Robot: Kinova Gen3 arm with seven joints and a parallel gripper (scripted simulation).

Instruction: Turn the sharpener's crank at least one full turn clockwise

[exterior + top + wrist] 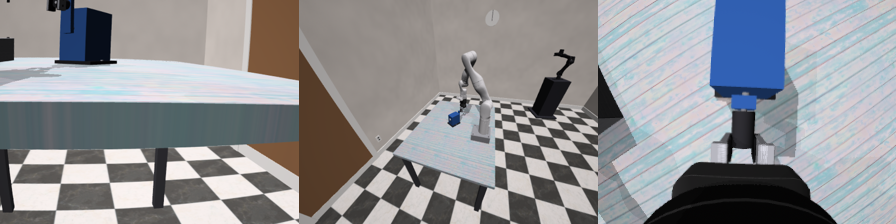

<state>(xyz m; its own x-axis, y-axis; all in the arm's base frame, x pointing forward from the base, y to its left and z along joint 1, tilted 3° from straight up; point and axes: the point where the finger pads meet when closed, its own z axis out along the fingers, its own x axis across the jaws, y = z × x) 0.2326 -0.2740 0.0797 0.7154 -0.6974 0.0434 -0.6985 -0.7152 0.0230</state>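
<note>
The blue box-shaped sharpener (pixel 454 119) (pixel 84 35) (pixel 748 39) stands on a black base plate (pixel 85 62) on the pale striped table (pixel 448 154) (pixel 149 82) (pixel 851 63). Its blue crank arm (pixel 72 20) (pixel 743 102) points straight up along the box's side in the exterior view. My gripper (pixel 462 108) (pixel 58 5) (pixel 742 143) is shut on the crank's black handle (pixel 742 125) at the arm's upper end, level with the top of the box. In the wrist view the handle runs from the fingers to the crank, with the box behind it.
The arm's grey base (pixel 481 135) is bolted to the table to the right of the sharpener. A dark block (pixel 6 50) (pixel 607 110) sits at the left edge of two views. A black pedestal (pixel 550 99) stands on the checkered floor at the far right.
</note>
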